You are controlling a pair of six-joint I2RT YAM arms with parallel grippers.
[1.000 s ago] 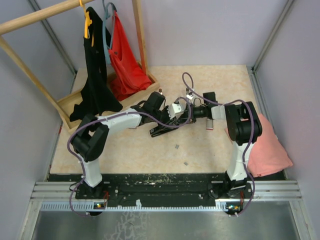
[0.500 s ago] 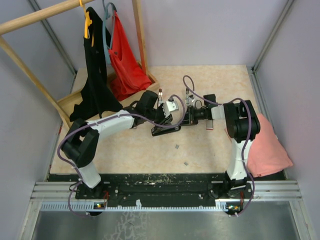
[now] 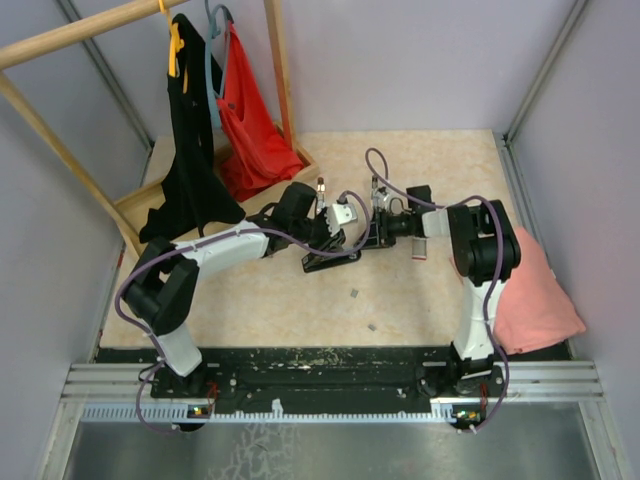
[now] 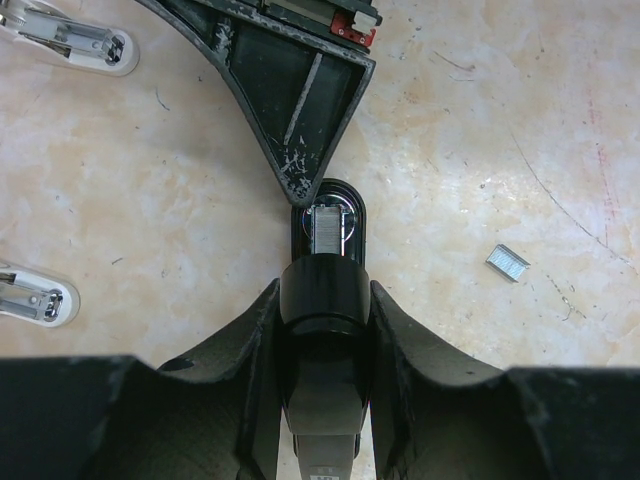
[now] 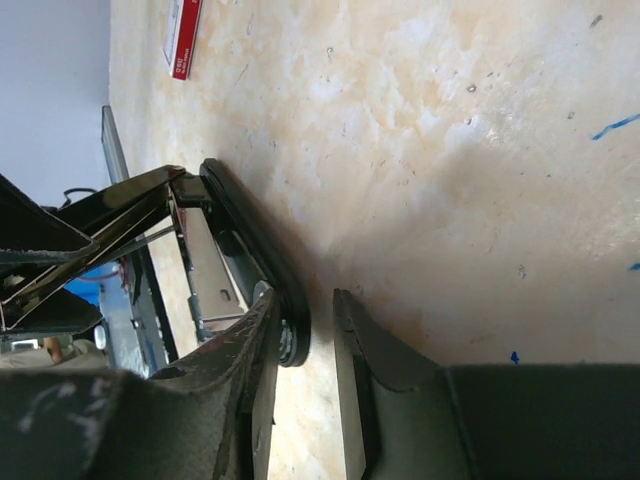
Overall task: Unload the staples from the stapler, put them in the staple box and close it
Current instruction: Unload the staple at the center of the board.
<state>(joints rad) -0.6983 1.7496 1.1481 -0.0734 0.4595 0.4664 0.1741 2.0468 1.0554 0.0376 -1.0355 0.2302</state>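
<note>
The black stapler (image 3: 330,260) lies open on the table between my two grippers. In the left wrist view my left gripper (image 4: 322,295) is shut on its lifted top arm (image 4: 290,90). A ribbed silver-grey block of staples (image 4: 325,230) shows in the nose. A loose staples strip (image 4: 507,262) lies to the right, and two bits (image 3: 354,293) (image 3: 372,326) lie nearer the table's front. My right gripper (image 5: 305,300) is open, its fingers on either side of the stapler's base rim (image 5: 250,250).
A small flat box with a reddish label (image 3: 420,246) (image 5: 183,35) lies beside the right wrist. A wooden rack (image 3: 275,70) with black and red garments stands at the back left. A pink cloth (image 3: 530,290) lies at the right edge. Two white-and-metal pieces (image 4: 70,40) (image 4: 30,295) sit left of the stapler.
My left arm has swung left and back, and its gripper has settled onto the stapler. The stapler has shifted slightly. The right gripper has stayed in about the same place.
</note>
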